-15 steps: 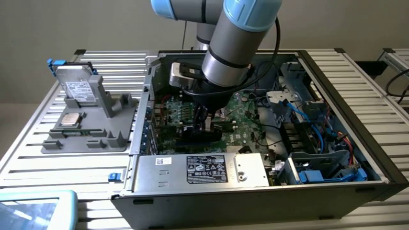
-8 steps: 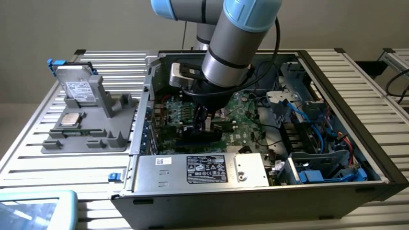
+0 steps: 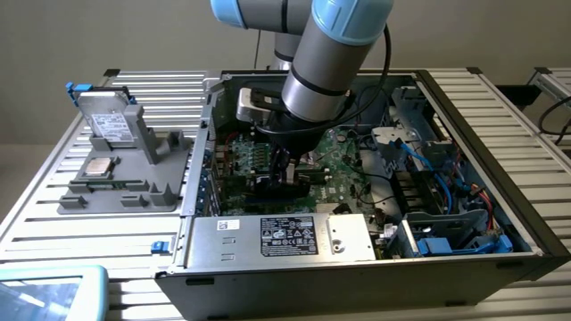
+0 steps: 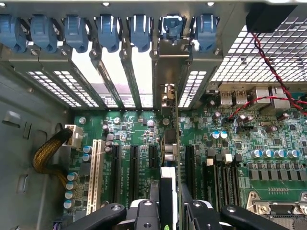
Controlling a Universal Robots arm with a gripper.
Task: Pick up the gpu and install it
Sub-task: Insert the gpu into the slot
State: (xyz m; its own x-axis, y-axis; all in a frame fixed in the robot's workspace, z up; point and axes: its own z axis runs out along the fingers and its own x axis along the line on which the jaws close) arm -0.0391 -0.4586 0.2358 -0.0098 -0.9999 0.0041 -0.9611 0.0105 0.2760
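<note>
Hand [image 4: 170,203] pinching the gpu [image 4: 176,143] edge-on (silver bracket against the rear slot openings), standing upright over the green motherboard [image 4: 268,143] inside the computer case [image 3: 357,281].

gpu [image 4: 169,158] upright — in motherboard [image 4: 139,143] slot

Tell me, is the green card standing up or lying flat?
Standing up. The gpu sits on its edge between the gripper fingers, over the motherboard slots, its metal end at the case's back openings.
</note>
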